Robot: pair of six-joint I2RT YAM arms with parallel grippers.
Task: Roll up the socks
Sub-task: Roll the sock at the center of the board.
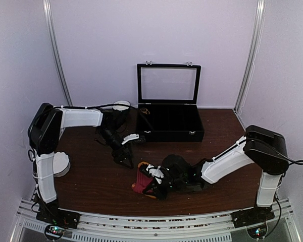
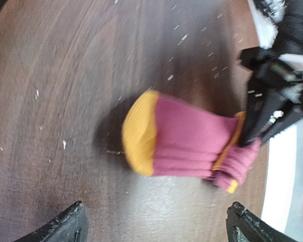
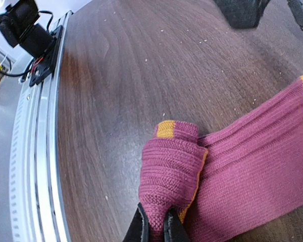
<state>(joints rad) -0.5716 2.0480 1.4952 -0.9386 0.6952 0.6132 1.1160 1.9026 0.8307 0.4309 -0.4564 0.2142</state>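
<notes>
The right gripper (image 3: 155,224) is pinched shut on the folded cuff of the magenta sock (image 3: 252,161) near the table's (image 1: 91,181) front edge — orange toe at the far end — and beyond it the left gripper (image 2: 156,224) hangs wide open, holding nothing, with an open-lidded black box (image 1: 170,128) farthest back.

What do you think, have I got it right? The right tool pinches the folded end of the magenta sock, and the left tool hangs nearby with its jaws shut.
Not quite: the left tool hangs nearby with its jaws wide open, as the left wrist view shows. The right tool does pinch the folded end of the magenta sock.
</notes>
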